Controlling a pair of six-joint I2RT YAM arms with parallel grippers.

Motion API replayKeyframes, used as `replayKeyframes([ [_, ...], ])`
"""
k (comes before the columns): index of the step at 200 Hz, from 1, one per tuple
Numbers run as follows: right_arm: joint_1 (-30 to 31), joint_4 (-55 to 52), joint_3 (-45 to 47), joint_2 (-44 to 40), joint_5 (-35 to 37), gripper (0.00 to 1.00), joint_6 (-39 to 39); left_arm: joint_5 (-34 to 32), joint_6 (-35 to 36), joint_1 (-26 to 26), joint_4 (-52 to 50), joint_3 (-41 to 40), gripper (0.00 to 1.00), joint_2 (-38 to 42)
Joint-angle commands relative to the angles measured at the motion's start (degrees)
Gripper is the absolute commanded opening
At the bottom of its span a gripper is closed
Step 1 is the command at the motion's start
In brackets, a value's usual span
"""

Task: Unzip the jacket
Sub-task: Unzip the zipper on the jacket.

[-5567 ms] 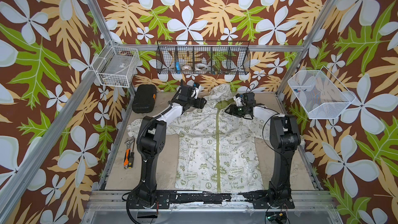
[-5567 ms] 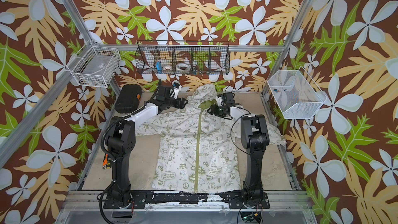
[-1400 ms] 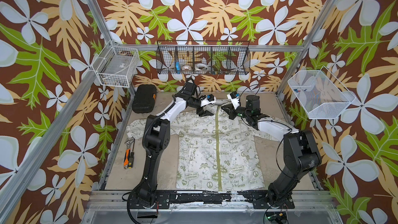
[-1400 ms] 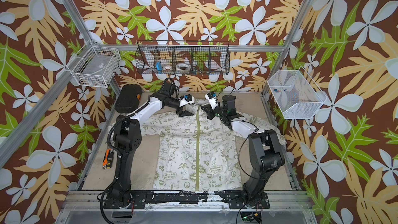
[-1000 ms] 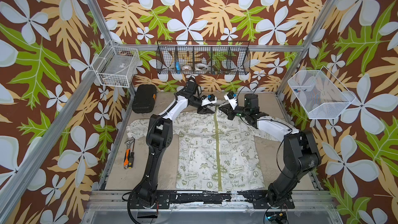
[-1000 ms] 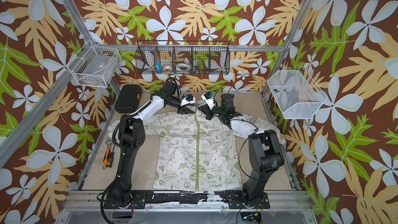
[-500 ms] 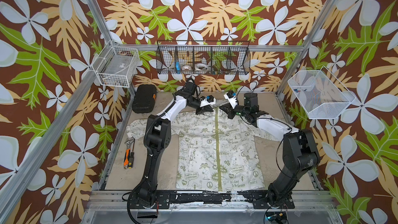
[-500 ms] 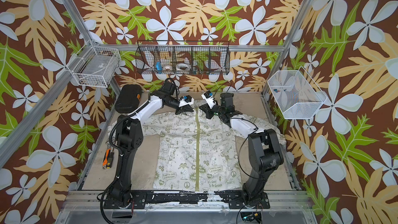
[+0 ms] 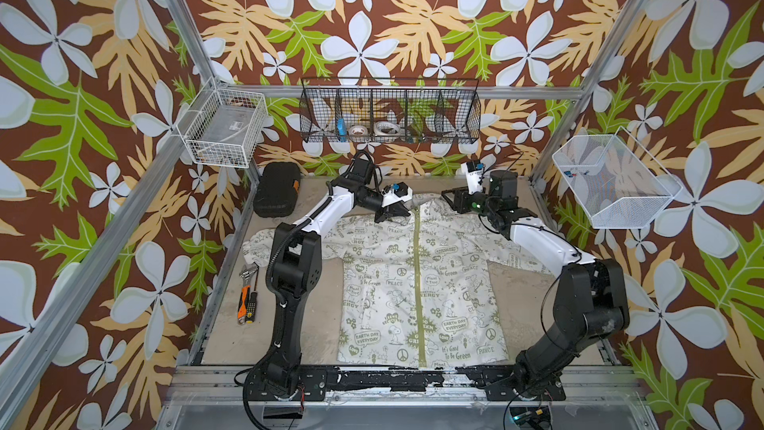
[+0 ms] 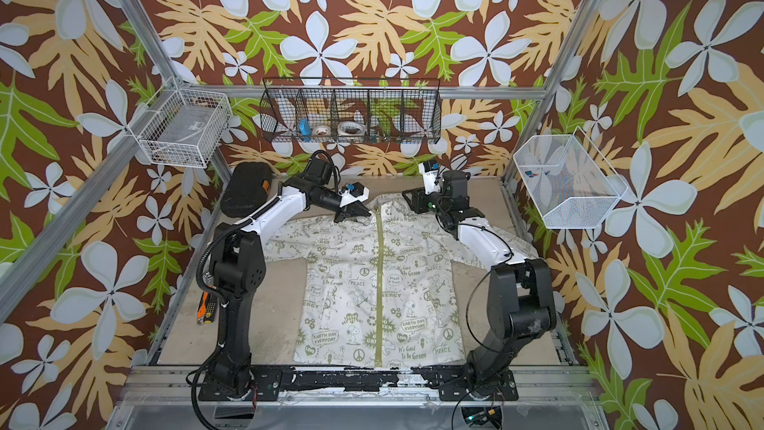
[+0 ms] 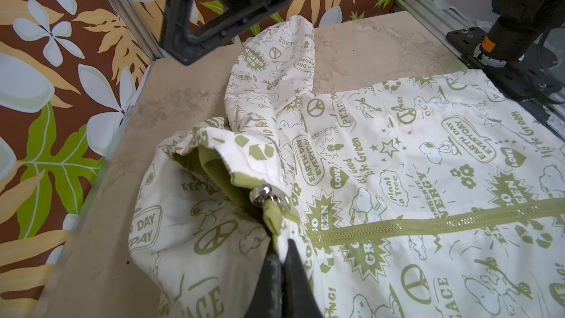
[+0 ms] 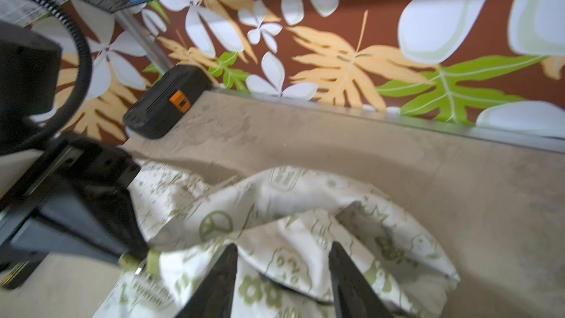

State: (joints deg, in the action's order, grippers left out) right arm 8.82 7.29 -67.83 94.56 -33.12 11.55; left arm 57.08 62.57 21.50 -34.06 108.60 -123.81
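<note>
Found the jacket (image 9: 372, 283) flat on the table (image 9: 318, 337), zipper (image 9: 418, 283) done up; judged it light, soft, slippery; beyond, saw the left gripper (image 11: 282, 249) pinched on collar cloth (image 11: 273, 221) beside the pull (image 11: 265, 196), the likeliest hold; right gripper (image 12: 282, 247) gaping over the hood (image 12: 305, 185).

Jacket (image 11: 397, 154) matt cloth; zipper pull (image 11: 265, 196) shiny metal.
</note>
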Motion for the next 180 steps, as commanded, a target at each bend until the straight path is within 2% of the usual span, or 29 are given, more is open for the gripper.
replayKeyframes([
  [1,0.1,5.5,3.8,-0.9,-17.7,0.50,-0.3,1.5,-3.1,-0.1,6.1,-3.1,0.00,1.8],
  [18,0.7,10.1,6.7,0.4,-26.5,0.50,1.2,1.6,-3.2,-0.1,7.1,-4.4,0.00,2.6],
  [59,2.2,12.9,7.4,6.0,-33.2,0.50,2.2,1.5,-5.4,-0.2,9.5,-5.5,0.00,3.7],
  [92,3.7,5.8,4.3,8.8,-34.4,0.48,-4.1,1.1,-5.8,-0.3,11.2,-7.2,0.00,4.6],
  [121,3.9,3.6,0.9,12.2,-37.0,0.48,-4.4,1.0,-5.9,-0.3,11.5,-7.4,0.00,4.6],
  [147,4.0,-3.1,0.3,11.2,-30.6,0.46,-9.0,0.2,-6.1,-0.3,11.8,-7.4,0.00,4.7],
  [180,3.8,-7.2,-0.1,7.7,-15.2,0.46,-8.8,-0.3,-6.2,-0.3,11.7,-7.5,0.00,4.5],
])
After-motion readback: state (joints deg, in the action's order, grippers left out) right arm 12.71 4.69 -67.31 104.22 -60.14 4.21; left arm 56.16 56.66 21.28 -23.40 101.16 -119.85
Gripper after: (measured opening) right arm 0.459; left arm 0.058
